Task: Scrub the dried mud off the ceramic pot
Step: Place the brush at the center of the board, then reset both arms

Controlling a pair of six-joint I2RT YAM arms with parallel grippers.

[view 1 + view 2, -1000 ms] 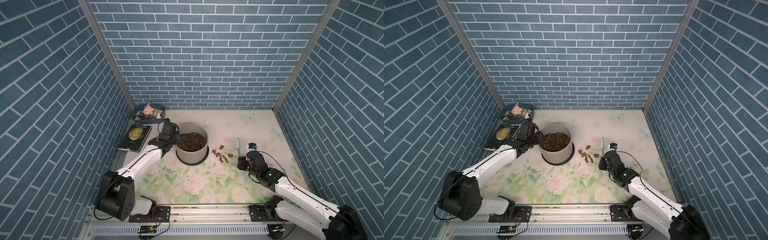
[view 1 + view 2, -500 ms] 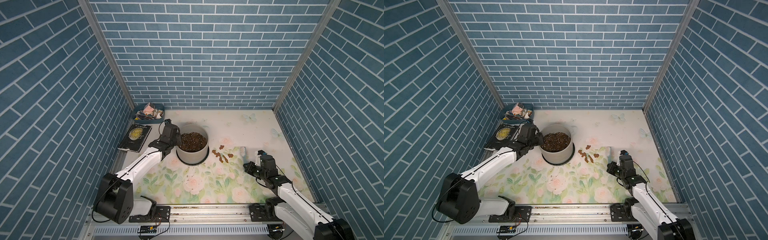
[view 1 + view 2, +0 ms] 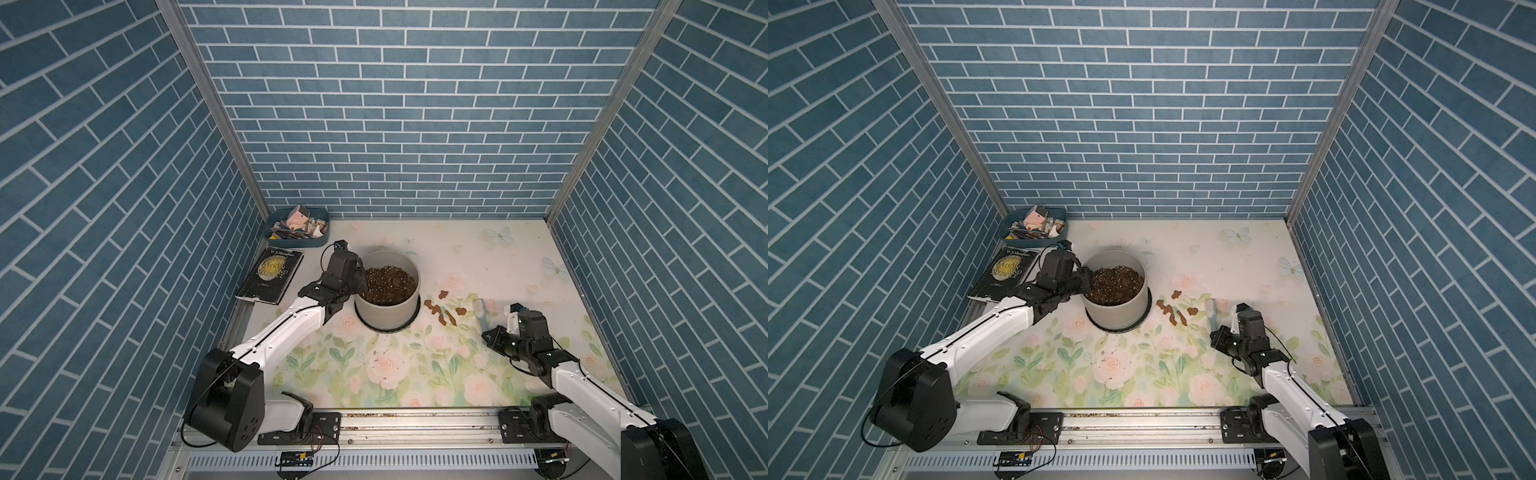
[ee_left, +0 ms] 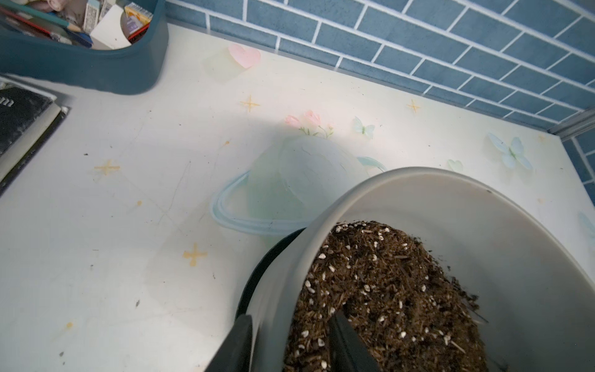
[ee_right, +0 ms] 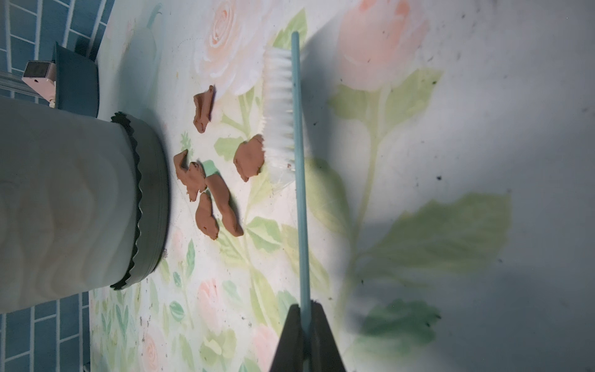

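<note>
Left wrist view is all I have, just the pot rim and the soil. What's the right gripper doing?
Observer: The right gripper is shut on the blue handle of a brush, away from the ceramic pot.
Operator: Where's the mud?
Observer: The dried mud lies as loose reddish-brown flakes on the mat, between the pot and the brush.
Operator: Any on the pot wall?
Observer: No flakes show on the side facing the right wrist camera; the far side is hidden.

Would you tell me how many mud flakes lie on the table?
5: a lone flake, a flake by the brush, a cluster of three near the pot; others may be hidden.
</note>
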